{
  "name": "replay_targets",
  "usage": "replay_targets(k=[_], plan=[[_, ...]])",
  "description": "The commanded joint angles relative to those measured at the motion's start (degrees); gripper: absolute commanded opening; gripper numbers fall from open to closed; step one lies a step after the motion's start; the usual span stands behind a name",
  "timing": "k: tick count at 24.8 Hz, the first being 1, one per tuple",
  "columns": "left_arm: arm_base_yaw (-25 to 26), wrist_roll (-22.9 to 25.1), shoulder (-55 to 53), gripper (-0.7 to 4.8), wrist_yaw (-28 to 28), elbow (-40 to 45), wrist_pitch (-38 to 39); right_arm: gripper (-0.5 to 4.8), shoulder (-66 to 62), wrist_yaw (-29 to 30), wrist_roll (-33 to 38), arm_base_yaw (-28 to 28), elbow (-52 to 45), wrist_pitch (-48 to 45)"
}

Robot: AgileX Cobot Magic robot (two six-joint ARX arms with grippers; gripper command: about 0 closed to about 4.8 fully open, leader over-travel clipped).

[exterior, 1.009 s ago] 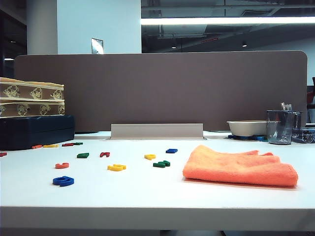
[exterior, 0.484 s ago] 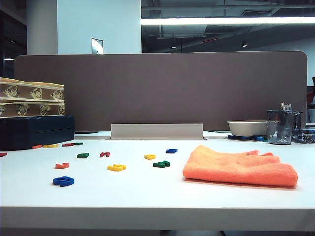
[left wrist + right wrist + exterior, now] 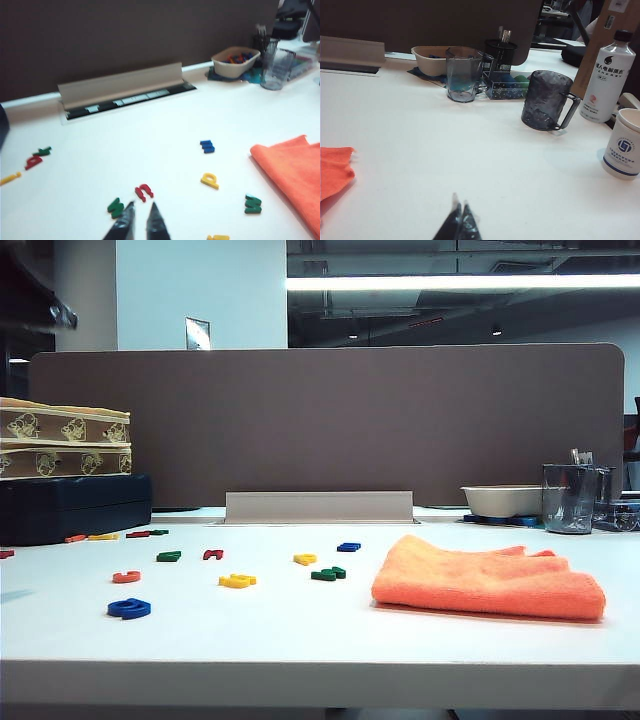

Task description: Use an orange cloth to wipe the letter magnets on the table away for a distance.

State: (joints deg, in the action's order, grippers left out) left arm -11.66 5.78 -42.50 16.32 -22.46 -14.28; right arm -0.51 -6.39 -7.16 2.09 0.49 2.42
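fuzzy soft orange cloth [image 3: 488, 583], smooth plastic letter magnets [image 3: 238, 581], smooth matt white tabletop [image 3: 300, 630], matt fabric-look divider panel [image 3: 330, 420], dark left tool [image 3: 140, 219], right tool [image 3: 460, 212] glossy tips

A brown-grey divider panel [image 3: 330, 420] runs along the far edge. Far left, two patterned tan boxes [image 3: 65, 445] sit on a dark blue case [image 3: 75, 506]. Far right stand a cream bowl [image 3: 502, 500], a clear faceted glass [image 3: 570, 498], a smoky handled mug [image 3: 547, 101], a white bottle [image 3: 611, 77] and a paper cup [image 3: 624, 150].
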Motion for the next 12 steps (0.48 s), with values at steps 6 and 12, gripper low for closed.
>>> replay_targets(k=[6, 12], plan=[[-1.81, 0.17, -7.72, 1.23, 2.80, -0.17, -6.51, -0.01, 0.46, -0.07, 0.07, -0.04, 0.02, -0.74], [-7.87, 0.17, -15.67, 1.24, 3.04, -0.22, -16.15, -0.01, 0.46, -0.09, 0.07, -0.04, 0.02, -0.74]])
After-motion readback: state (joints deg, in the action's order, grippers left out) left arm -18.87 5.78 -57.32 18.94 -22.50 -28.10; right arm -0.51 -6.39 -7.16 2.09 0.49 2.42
